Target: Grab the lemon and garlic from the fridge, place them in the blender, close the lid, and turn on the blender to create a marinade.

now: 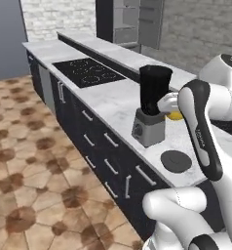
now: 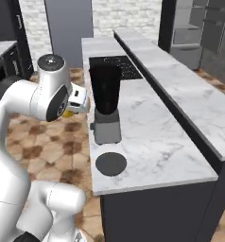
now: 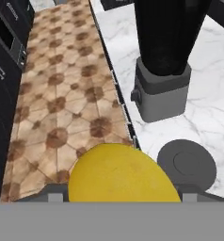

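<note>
Lemon (image 3: 119, 174) carried between the fingers of the end effector (image 3: 121, 195), whose jaws stand wide apart and are closed on the fruit's sides; the yellow body fills the gap between the two finger tips in the hand view. From the left base view the same lemon (image 1: 175, 115) shows as a yellow patch just beside the jar, behind the forearm; from the right base view a sliver of it (image 2: 67, 113) peeks out below the wrist. The hand is held level with the lower part of the blender (image 2: 105, 101), on the floor side of the counter (image 2: 157, 142), so the fruit is not yet above the jar's mouth and, by judgement, must be raised before it can be dropped in. The blender stands near the counter's front edge, its black jar upright on the grey base, mouth uncovered. The lid (image 2: 111, 163) lies flat on the counter just in front of the base, apart from it, presumably left off so that the jar can receive the ingredients. Beyond the blender lies a black cooktop (image 1: 88, 72), and the fridge (image 2: 190, 33) stands at the far end of the room, well apart. No garlic can be made out.
</note>
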Robot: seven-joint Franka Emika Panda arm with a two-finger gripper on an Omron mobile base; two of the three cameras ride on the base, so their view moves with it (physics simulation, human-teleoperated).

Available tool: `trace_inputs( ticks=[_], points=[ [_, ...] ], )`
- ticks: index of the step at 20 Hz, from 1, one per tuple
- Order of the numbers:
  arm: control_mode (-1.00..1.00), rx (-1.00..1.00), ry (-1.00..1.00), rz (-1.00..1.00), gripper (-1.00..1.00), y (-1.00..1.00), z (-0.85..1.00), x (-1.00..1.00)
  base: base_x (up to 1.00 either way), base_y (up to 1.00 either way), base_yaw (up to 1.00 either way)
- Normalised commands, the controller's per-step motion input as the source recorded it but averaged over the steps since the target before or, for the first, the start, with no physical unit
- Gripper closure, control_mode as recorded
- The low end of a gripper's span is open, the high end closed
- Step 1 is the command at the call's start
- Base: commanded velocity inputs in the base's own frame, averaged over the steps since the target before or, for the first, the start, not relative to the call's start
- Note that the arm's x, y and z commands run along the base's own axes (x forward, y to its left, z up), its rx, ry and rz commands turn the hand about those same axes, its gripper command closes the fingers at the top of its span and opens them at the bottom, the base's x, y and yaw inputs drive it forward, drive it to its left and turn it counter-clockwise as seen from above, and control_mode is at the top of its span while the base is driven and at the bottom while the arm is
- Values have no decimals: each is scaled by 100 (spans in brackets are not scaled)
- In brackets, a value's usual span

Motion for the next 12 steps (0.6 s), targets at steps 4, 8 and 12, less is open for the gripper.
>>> trace_inputs(
  ticks=[4,8,12],
  points=[
    [100,0,0,0,100,0,0,0,21,48,-85],
    [100,0,0,0,100,0,0,0,31,59,-81],
    [100,0,0,0,100,0,0,0,26,56,-83]
  ],
)
